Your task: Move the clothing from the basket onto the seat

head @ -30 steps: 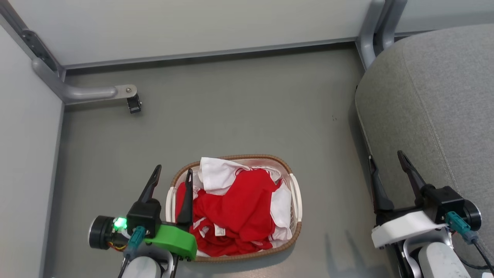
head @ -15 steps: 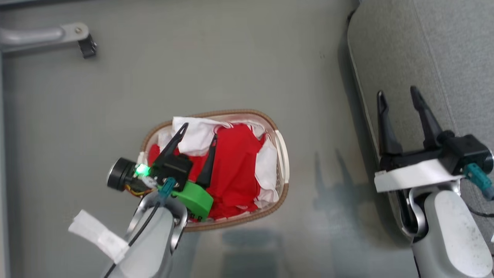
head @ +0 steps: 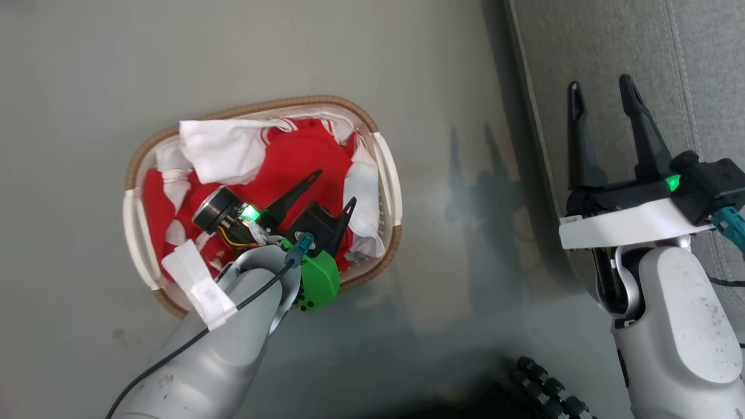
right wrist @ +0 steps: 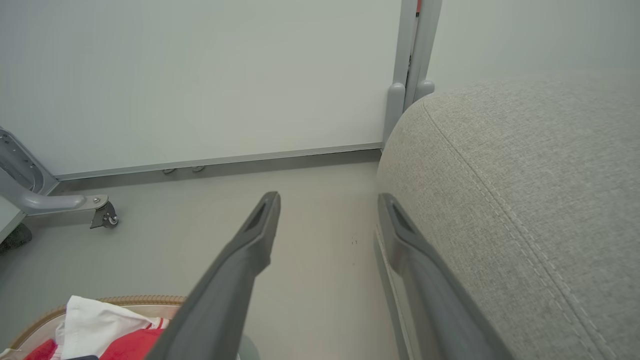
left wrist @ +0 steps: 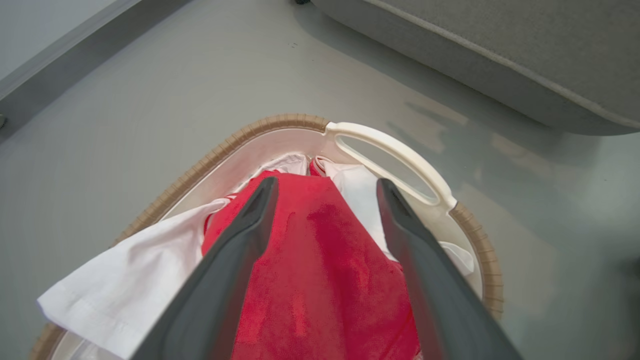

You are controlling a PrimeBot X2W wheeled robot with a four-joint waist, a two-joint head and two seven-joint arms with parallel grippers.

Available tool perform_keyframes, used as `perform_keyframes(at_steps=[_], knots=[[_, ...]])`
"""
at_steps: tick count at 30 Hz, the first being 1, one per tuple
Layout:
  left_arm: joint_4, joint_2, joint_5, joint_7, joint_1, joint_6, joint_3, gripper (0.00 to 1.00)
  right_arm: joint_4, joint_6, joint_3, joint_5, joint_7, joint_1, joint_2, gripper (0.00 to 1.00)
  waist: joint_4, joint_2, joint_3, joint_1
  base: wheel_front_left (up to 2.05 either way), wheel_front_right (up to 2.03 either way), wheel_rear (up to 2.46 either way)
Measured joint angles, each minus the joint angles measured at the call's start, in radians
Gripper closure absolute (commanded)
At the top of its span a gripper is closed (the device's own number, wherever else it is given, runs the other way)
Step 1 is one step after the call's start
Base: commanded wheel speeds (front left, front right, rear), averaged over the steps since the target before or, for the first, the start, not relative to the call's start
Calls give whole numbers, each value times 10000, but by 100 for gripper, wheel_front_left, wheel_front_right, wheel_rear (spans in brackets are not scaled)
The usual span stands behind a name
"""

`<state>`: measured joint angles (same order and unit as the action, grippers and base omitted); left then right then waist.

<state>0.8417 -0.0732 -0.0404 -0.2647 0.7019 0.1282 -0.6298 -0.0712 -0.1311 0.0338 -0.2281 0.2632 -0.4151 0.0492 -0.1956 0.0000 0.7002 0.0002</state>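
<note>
Clothing: The red clothing (head: pixel 291 157) is lying bunched inside the basket (head: pixel 256 107) and filling it up to the brown rim. A white panel (head: pixel 221 148) is folding over the far part of the pile.
Basket: It is sitting on the grey floor (head: pixel 87 70), well apart from the seat (head: pixel 611 46). One white handle (head: pixel 389 174) is facing the seat.
My left gripper: I am holding my left gripper (head: pixel 336 186) over the middle of the basket. Its fingers are pointing towards the seat-side handle.
Left jaws: I am keeping them spread wide and gripping nothing. In my left wrist view red cloth is showing in the gap between the two fingers. I cannot tell whether the tips are touching the fabric.
Left arm: A strip of white tape (head: pixel 198 285) is wrapping my pale forearm, and a green housing (head: pixel 319 279) is sitting behind the fingers.
My right gripper: I am hovering my right gripper (head: pixel 600 82) at the near edge of the seat, fingers pointing away from me.
Right jaws: I am holding them wide open and carrying nothing. One finger is lying over the grey floor and the other over the seat's rounded side.
Seat: Its grey fabric top is showing bare, with stitched seams running along it.
Surroundings: In my right wrist view a pale wall panel (right wrist: pixel 200 75) is standing beyond the floor. A grey metal leg with a small caster (right wrist: pixel 102 212) is resting by it.
</note>
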Motion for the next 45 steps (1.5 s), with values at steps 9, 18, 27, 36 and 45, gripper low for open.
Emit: perform_keyframes(at_steps=[9,18,27,36,45], knots=[[1315,-201,410,0,1141,-284,-274,0,105,0,353,-293,0,-298,-4,0,-846,0,971,0,0,0,0],[2661,-224,556,79,1641,-773,-165,40,138,0,479,-337,0,-456,-2,0,-1181,0,1283,-1,0,0,0],[2809,-2,957,38,1656,-750,-176,100,23,0,512,-174,0,-419,-6,0,-966,0,929,-1,0,0,0],[936,75,1358,23,823,-614,-127,100,-282,-2,79,311,0,-27,-8,0,-544,0,86,-2,0,0,0],[-872,-119,1547,23,-338,-412,-94,100,-713,-2,-301,662,0,918,-17,0,93,0,-1364,-3,0,0,0]])
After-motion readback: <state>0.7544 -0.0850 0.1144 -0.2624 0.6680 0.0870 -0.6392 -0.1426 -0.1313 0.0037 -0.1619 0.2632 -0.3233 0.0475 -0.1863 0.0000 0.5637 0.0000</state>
